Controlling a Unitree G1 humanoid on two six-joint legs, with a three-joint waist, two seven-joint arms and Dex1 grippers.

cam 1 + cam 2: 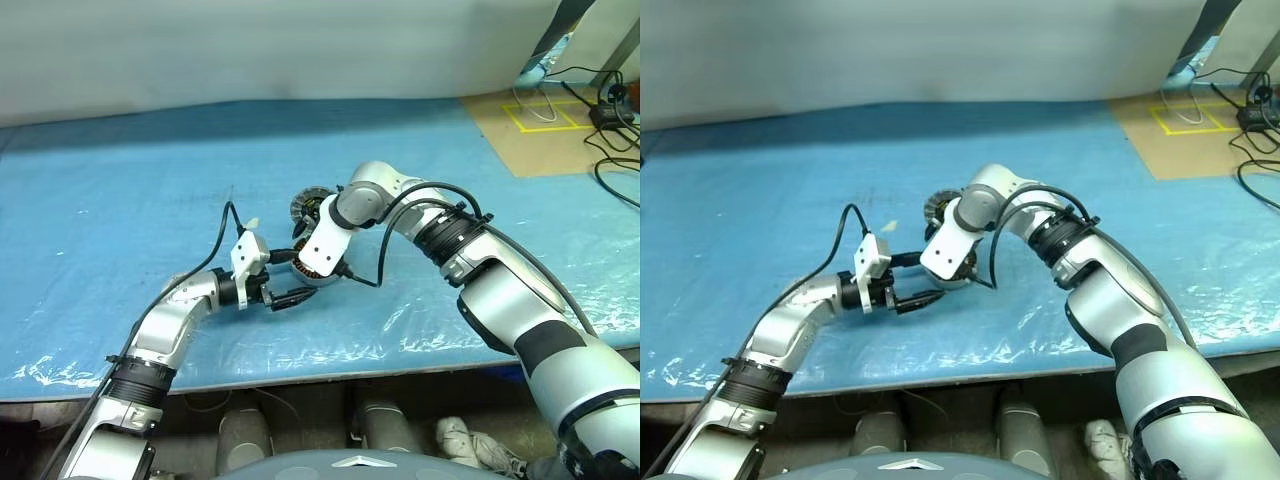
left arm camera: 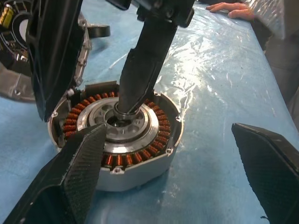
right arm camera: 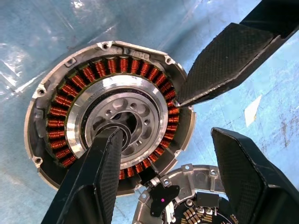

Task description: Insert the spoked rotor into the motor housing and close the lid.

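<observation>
Copper windings: seen ringing the motor housing [image 3: 110, 126] on blue sheet [image 1: 120, 210]; no writing readable.
Right gripper [image 3: 163, 154]: jaws apart, one finger [image 2: 140, 65] set in the hub.
Left gripper [image 2: 173, 172]: spread wide, beside housing.
Lid [image 3: 196, 205]: just beside housing.

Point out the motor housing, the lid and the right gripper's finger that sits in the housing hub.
motor housing [image 3: 46, 119]: right wrist view, on the copper windings.
lid [image 3: 187, 173]: right wrist view, on its silver rim beside the housing.
right gripper finger [image 3: 105, 165]: right wrist view, on the black finger reaching into the hub.
</observation>
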